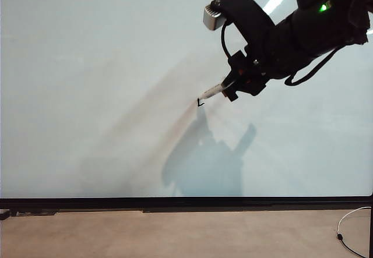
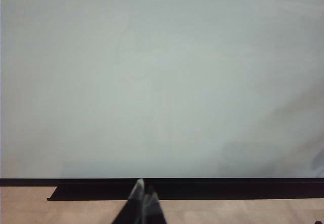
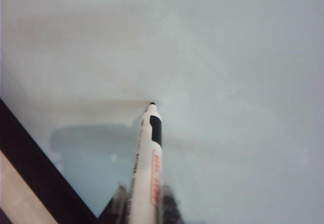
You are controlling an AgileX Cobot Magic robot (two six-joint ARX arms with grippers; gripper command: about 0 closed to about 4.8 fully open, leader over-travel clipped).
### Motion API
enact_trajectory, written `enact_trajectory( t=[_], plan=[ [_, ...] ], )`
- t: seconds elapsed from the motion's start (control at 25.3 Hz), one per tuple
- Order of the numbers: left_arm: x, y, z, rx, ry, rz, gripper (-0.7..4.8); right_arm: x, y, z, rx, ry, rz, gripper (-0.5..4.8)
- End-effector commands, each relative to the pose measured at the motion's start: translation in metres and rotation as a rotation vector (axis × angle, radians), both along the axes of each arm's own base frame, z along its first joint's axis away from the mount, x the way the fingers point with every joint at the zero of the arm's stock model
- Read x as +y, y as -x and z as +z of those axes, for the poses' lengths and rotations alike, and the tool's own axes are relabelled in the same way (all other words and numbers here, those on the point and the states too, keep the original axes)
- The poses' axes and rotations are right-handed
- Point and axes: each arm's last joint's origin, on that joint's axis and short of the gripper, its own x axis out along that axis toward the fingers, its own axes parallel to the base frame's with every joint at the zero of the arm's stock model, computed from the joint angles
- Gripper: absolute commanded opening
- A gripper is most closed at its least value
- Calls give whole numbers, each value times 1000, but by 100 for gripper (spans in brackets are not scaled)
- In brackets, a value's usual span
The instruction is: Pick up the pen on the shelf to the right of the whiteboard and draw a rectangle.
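1. Left hand (image 2: 143,196): parked low and nearest the camera, in front of the whiteboard's (image 2: 162,82) black bottom edge. Its fingertips (image 2: 137,188) sit together, nothing between them. It shows only in the left wrist view; the exterior view doesn't show it.
2. Tabletop (image 1: 175,234): a tan strip runs below the board. A thin white cable (image 1: 349,223) loops at its right end.
3. Right hand (image 1: 233,86): reaching in from the upper right of the exterior view, up at the whiteboard (image 1: 87,95). It is clamped on the pen (image 1: 213,90).
4. The pen (image 3: 148,163) is a white barrel with red and dark print, sticking out of the right hand (image 3: 144,204) towards the whiteboard (image 3: 228,57). Its black tip is at the board surface.
5. The rectangle (image 1: 200,102): only a short black hooked stroke shows, just at the pen tip, roughly mid-board. The rest of the outline is not drawn.
6. The arm's shadow falls on the board below the mark. A bright light reflection shows near the board's top right.
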Motion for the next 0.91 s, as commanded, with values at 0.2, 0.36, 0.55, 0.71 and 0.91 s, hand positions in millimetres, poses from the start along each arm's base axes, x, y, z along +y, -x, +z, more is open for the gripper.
enact_trajectory(
  t=[0.2, 0.36, 0.55, 0.71, 0.91],
  plan=[
    [0, 0, 2, -10, -4, -4, -4, -1, -1, 13, -69, -41, -22, -5],
    [0, 0, 2, -9, -4, -4, -4, -1, -1, 14, -72, -43, -22, -5],
    [0, 0, 2, -9, -4, -4, -4, -2, 1, 18, -84, -51, -22, -5],
    [0, 0, 2, -9, -4, -4, -5, -3, 2, 22, -104, -64, -21, -5],
    [0, 0, 2, -9, -4, -4, -4, -3, 3, 27, -120, -75, -21, -5]
  ],
)
